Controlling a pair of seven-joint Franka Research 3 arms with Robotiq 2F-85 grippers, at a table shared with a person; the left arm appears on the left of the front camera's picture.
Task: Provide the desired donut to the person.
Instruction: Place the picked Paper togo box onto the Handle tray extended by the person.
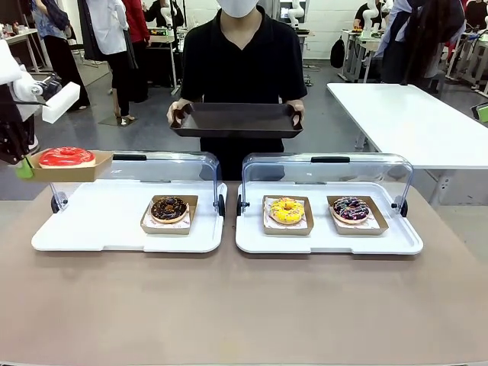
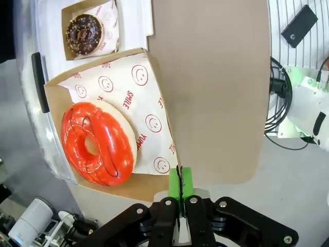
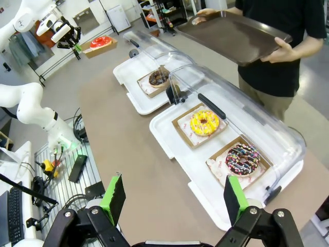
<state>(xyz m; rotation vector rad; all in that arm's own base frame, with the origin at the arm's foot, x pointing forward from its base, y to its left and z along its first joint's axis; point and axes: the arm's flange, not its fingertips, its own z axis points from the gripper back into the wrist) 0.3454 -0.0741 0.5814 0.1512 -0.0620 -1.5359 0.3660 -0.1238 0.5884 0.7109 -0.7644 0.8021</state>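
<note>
Left claw [image 2: 181, 188] pinching box [image 2: 132, 189]; four donuts [image 2: 97, 141].

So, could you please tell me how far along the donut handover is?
Done: the red-glazed ring donut is lifted clear of the white display trays. In hand: the shut left gripper pinches its brown cardboard tray. Left: carry it to the dark rectangular tray the person holds out, and release. The right gripper is open, empty.

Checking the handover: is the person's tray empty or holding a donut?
Empty: the tray is bare; the red donut lies in its carton, held by the left gripper.
</note>
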